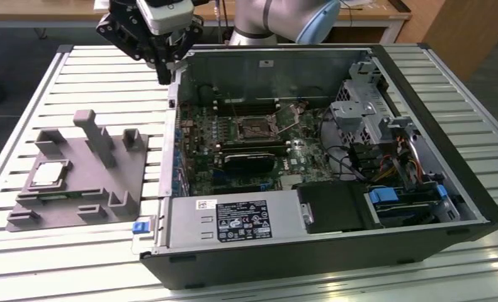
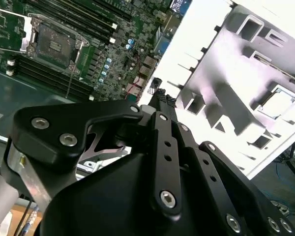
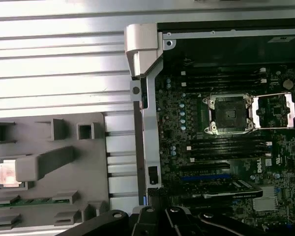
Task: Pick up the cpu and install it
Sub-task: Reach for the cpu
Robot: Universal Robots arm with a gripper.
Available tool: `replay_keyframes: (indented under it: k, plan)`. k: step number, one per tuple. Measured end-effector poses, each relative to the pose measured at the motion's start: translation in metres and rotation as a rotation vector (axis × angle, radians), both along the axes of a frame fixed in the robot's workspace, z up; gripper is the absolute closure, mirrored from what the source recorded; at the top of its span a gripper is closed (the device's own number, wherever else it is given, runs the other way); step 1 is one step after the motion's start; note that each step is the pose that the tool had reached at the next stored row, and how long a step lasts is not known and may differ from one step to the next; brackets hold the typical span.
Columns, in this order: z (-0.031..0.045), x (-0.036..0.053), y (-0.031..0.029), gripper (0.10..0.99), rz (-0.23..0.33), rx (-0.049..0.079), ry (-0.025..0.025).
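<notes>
No step is done — the cpu [image 1: 49,173] is seen in the tray [image 1: 80,168], the socket [image 1: 253,128] empty, the end effector [image 1: 163,77] closed on nothing.

Cpu [image 1: 49,173]: dull silver-grey metal top, matt. Tray [image 1: 140,170]: grey plastic, matt, smooth. Desk [image 1: 89,82]: pale ribbed metal slats, slight sheen. Gripper [image 1: 165,77]: matt black, probably metal, bright screw heads. Case [image 1: 265,75]: bare grey sheet metal inside, black outside.
</notes>
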State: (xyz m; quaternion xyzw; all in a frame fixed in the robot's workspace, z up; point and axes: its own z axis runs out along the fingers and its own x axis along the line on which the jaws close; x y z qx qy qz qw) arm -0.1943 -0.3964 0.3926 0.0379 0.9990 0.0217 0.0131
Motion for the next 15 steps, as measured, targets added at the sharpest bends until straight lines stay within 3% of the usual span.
replay_keyframes:
  k: [15]
  plan:
    - [-0.0002, -0.0131, 0.0000, 0.980, 0.000, 0.000, 0.0000]
